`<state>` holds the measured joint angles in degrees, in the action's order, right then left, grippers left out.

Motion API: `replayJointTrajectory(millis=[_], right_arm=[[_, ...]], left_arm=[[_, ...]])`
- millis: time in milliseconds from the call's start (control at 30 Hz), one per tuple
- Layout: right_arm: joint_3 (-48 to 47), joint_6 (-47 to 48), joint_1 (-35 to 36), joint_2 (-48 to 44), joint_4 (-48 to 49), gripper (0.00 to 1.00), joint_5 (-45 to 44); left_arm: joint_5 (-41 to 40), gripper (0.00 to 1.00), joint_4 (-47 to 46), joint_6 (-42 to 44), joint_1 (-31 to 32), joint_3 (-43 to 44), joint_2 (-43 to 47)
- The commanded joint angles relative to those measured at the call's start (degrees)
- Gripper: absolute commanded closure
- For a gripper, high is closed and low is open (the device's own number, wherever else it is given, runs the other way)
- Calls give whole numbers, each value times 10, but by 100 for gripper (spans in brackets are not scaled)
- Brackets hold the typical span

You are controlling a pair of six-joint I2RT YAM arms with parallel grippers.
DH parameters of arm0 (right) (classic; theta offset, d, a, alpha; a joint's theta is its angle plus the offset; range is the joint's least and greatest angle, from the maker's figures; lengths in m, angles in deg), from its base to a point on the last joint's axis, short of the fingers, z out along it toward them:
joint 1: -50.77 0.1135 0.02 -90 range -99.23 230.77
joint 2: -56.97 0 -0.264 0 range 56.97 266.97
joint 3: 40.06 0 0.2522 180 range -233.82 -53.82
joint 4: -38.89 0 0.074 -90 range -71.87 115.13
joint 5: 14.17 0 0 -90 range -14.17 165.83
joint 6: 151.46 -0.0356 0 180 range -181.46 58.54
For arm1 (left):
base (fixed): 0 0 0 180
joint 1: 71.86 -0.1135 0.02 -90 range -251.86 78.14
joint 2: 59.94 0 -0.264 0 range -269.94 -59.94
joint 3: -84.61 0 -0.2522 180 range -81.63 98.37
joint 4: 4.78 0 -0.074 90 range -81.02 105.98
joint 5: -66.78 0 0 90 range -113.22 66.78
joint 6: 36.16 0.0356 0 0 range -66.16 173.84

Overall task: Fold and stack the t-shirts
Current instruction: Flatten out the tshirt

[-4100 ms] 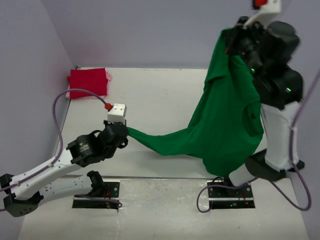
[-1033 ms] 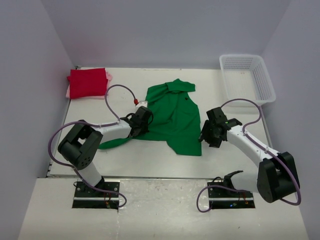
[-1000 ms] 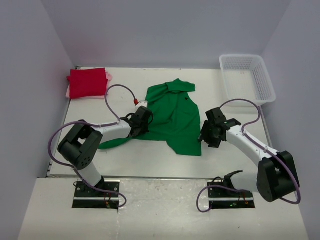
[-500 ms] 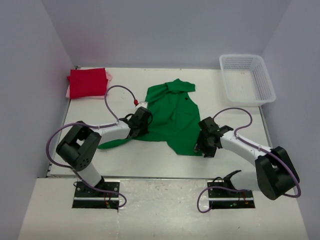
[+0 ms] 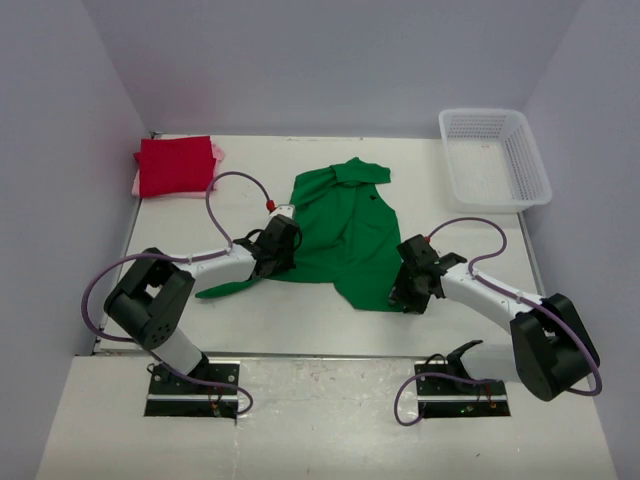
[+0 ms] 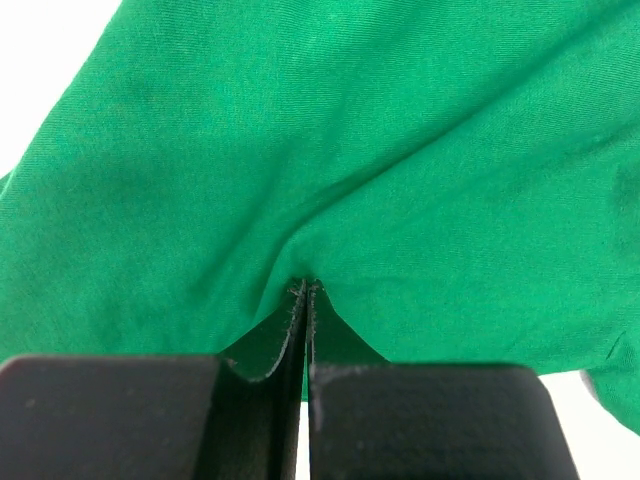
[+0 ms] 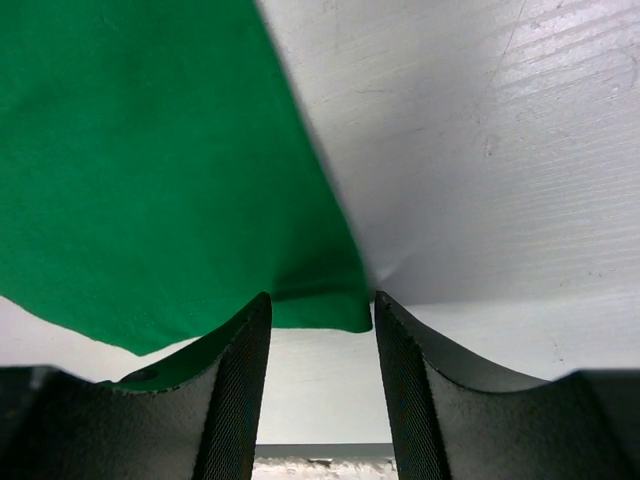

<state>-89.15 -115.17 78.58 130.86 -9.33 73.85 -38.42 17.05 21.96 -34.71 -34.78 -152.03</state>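
Spread flat instead of hanging between raised arms, the green t-shirt lay mid-frame on the tabletop, so folding could likely begin. Its lower right corner sat between the fingers of the right hand, which had slid in and narrowed but was still partly open, not yet pinching. At the shirt's left edge, the left hand stayed clamped on a pucker of cloth.
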Motion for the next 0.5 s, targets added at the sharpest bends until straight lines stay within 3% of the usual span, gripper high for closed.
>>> replayJointTrajectory(millis=[0, 267, 467], right_arm=[[10, -22, 4, 10, 22, 53, -8], [7, -25, 5, 14, 22, 58, -17], [5, -26, 5, 17, 18, 79, -17]], left_arm=[[0, 100, -10, 11, -2, -5, 24], [5, 100, -15, 11, -2, -11, 25], [5, 100, -14, 13, -3, -16, 31]])
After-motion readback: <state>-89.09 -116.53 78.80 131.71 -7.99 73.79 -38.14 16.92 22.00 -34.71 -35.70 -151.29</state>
